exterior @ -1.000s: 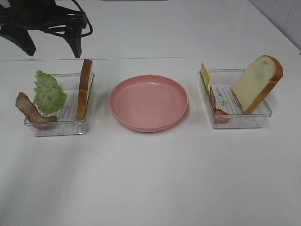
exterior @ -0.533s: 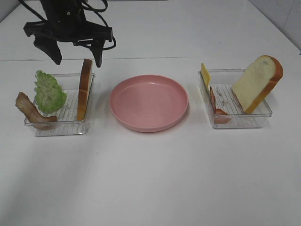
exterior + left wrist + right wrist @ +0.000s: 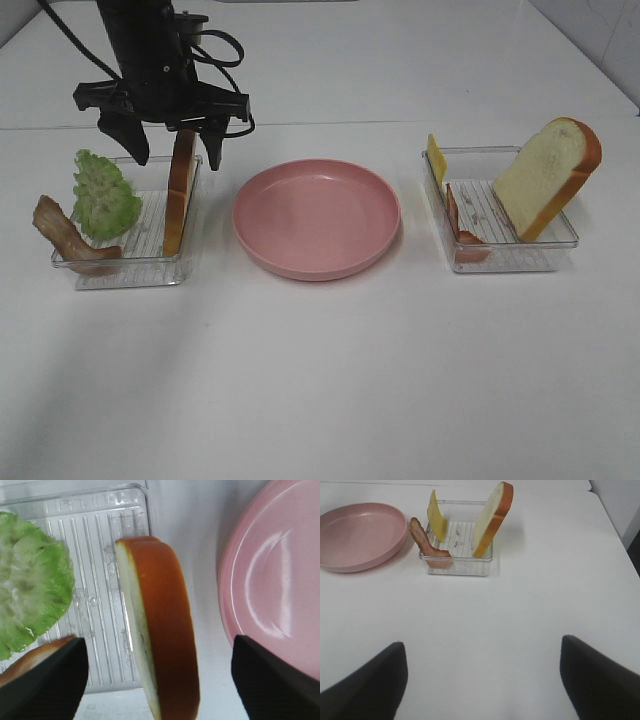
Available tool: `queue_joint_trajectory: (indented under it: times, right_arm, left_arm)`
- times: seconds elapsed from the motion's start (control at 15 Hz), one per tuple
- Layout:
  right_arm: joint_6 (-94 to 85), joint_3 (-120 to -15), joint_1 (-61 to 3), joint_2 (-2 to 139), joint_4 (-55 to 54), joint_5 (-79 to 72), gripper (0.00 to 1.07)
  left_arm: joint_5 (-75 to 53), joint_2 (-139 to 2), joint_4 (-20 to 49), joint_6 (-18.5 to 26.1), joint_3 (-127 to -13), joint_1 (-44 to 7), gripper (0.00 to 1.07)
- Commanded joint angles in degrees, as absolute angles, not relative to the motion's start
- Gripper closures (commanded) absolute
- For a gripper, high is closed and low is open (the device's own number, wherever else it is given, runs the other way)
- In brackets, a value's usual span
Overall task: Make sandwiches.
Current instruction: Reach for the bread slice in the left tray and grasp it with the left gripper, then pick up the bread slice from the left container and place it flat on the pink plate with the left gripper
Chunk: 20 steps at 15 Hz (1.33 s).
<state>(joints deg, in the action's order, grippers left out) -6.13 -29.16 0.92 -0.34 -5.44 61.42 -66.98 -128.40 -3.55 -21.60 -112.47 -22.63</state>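
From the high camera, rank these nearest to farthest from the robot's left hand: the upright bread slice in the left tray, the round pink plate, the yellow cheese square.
1. Upright white bread slice with orange-brown crust: in the left clear plastic tray, directly under the open left hand.
2. Round pink plate: in the middle.
3. Yellow cheese square: in the right-hand tray.
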Motion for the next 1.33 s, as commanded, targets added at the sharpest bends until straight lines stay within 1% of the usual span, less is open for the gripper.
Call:
queue_joint_trajectory:
  times: [0.07,0.13,0.2,0.4,0.53,0.73,0.87,1.0,1.07,1.13,1.2,1.33]
  right_arm:
    - [-6.6,-29.0,1.4,-1.1,-5.6,61.0,0.29]
    - [-6.6,-29.0,1.4,-1.1,-5.6,61.0,0.29]
    - [-6.6,-29.0,1.4,-1.1,-5.6,61.0,0.29]
    - [-6.6,-29.0,1.4,-1.1,-5.6,61.0,0.29]
    - [-6.6,-29.0,1.4,-1.1,-5.6,61.0,0.29]
    - [-6.6,-29.0,1.4,-1.1,-5.6,61.0,0.29]
    - [-6.6,-29.0,1.4,-1.1,-5.6,61.0,0.29]
    - [-6.6,-29.0,1.4,-1.1,-5.6,61.0,0.29]
    - [-6.6,-29.0,1.4,-1.1,-5.6,61.0,0.29]
    - [-6.6,-29.0,1.4,-1.1,-5.6,61.0,0.29]
    - [-6.6,-29.0,1.4,-1.1,-5.6,61.0,0.29]
    - [-6.6,-29.0,1.4,-1.1,-5.6,61.0,0.29]
  left_arm:
    - [-65.2,-128.9,-3.8,-22.9,-112.5,-22.9,0.44]
    - [-64.8,-128.9,-3.9,-23.3,-112.5,-22.9,0.51]
    - [-64.6,-128.9,-4.0,-23.3,-112.5,-22.9,0.54]
    - [-64.5,-128.9,-5.5,-23.3,-112.5,-22.9,0.85]
    - [-64.6,-128.5,-6.3,-25.1,-112.5,-22.7,1.07]
    - [-65.8,-125.8,-5.9,-24.9,-112.5,-22.7,1.07]
    - [-66.6,-120.7,-5.2,-24.3,-112.5,-22.7,1.07]
    - [-65.8,-116.0,-2.6,-22.7,-112.5,-22.7,1.07]
    - [-64.2,-114.4,0.0,-20.9,-112.5,-22.4,1.07]
    - [-61.9,-114.0,4.5,-18.4,-112.5,-21.5,1.07]
    - [-60.7,-114.0,9.5,-16.0,-112.5,-20.4,1.07]
    - [-58.1,-115.5,21.6,-9.2,-112.5,-17.8,1.07]
